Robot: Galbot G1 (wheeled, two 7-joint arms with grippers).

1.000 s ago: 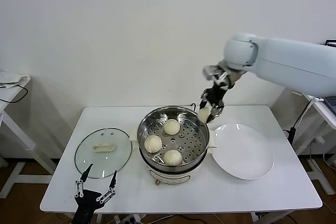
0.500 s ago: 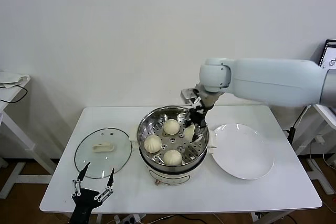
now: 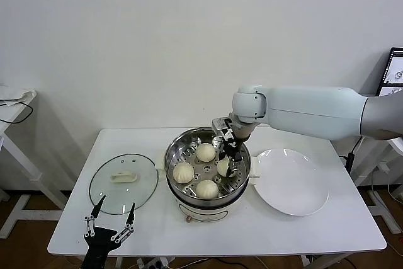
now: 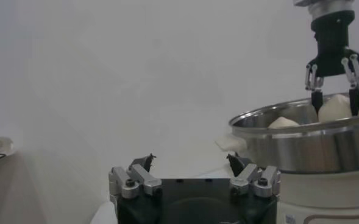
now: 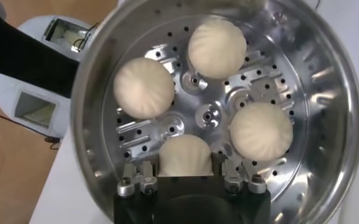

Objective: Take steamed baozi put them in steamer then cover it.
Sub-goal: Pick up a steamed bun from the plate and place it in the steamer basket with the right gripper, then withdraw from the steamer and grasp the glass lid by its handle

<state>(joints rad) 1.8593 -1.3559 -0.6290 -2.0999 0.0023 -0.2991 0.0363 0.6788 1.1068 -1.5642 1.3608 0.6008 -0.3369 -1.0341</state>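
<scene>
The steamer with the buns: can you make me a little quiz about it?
1. How many baozi are inside the steamer?
2. True or false: the cover sits on the steamer.
3. Which gripper is at the fourth baozi: A left, B right?

Key:
1. Four.
2. False; it lies on the table, to the steamer's left.
3. B; the right gripper straddles it, while the left gripper waits open near the table's front edge.

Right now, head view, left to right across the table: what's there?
Glass lid → steamer with the right tool lowering the fourth baozi into it → white plate.
</scene>
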